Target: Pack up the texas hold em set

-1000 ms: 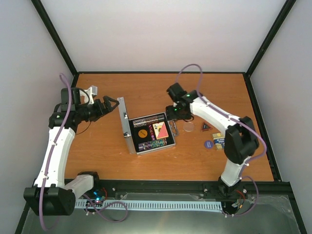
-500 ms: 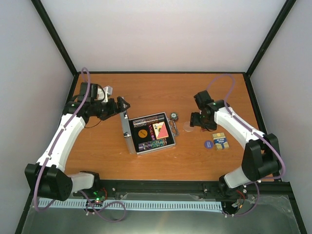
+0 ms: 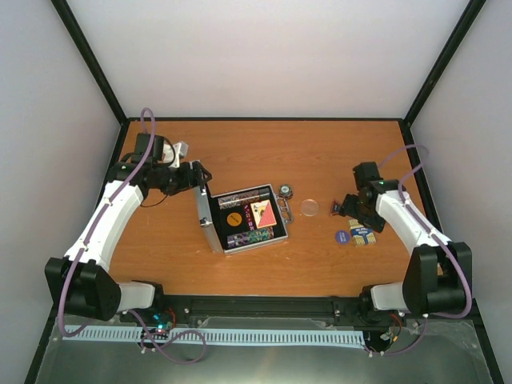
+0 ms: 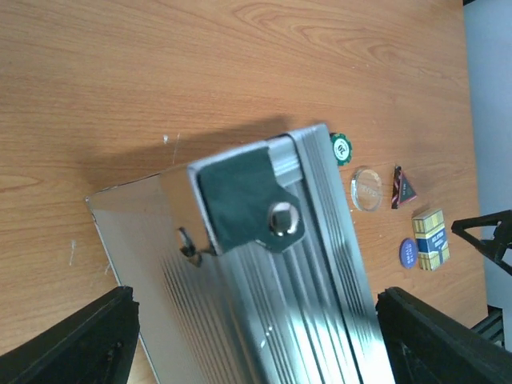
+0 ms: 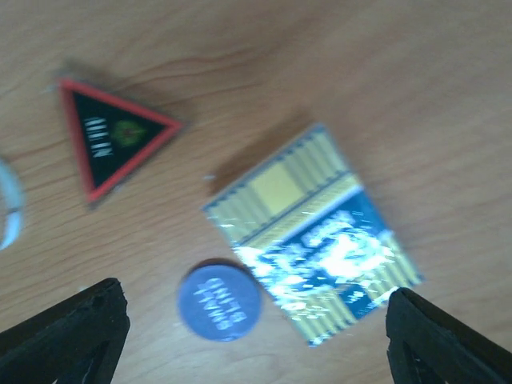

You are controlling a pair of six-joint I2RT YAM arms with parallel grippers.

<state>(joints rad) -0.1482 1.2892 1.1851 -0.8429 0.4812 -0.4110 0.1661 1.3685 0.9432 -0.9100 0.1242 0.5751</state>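
The texas hold em set's silver case (image 3: pixel 240 218) lies open mid-table, chips and a red deck in its black lining, and its lid (image 3: pixel 205 212) stands upright on the left. My left gripper (image 3: pixel 196 178) is at the lid's far top corner. In the left wrist view the gripper (image 4: pixel 256 344) is open, its fingers either side of the lid's ribbed edge (image 4: pixel 304 264). My right gripper (image 3: pixel 352 210) hovers open over loose pieces. In the right wrist view it (image 5: pixel 256 336) is above the blue deck (image 5: pixel 312 232), the blue round button (image 5: pixel 218 302) and the triangular button (image 5: pixel 112 136).
A clear round button (image 3: pixel 310 208) and a green chip (image 3: pixel 286 190) lie on the table right of the case. The blue deck (image 3: pixel 364 234) and blue button (image 3: pixel 342 237) sit near the right arm. Black frame rails edge the table.
My right arm has swung away from the case to the right, over the deck and buttons, its jaws widening. My left gripper has moved in onto the lid's corner.
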